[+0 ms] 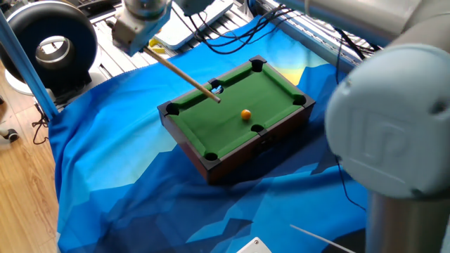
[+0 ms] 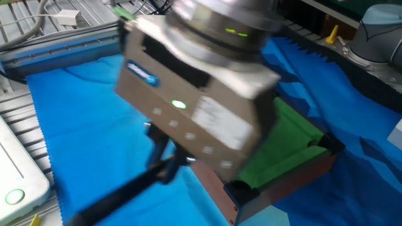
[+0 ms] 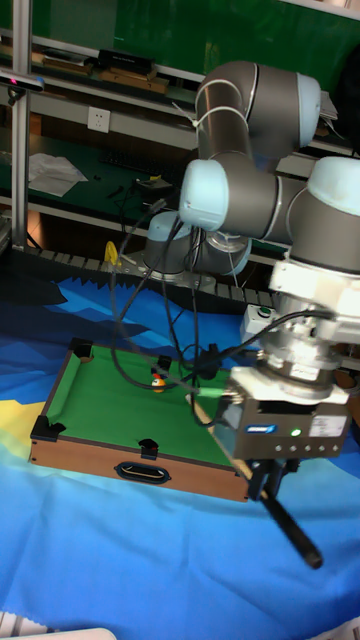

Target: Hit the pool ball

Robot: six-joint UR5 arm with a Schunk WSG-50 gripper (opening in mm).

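The pool ball, small and orange-yellow, rests on the green felt of the mini pool table, near its front middle pocket. It also shows as the pool ball in the tall view. My gripper hangs high off the table's back left corner, shut on a thin wooden cue stick. The stick slants down to a tip by the far rail, a short way left of the ball and not touching it. In the other fixed view the blurred gripper hides most of the table, and the ball is hidden there.
A blue patterned cloth covers the tabletop. A black round device stands at the back left, with cables behind the pool table. My arm's large grey joint fills the right foreground. A white box lies at the cloth's edge.
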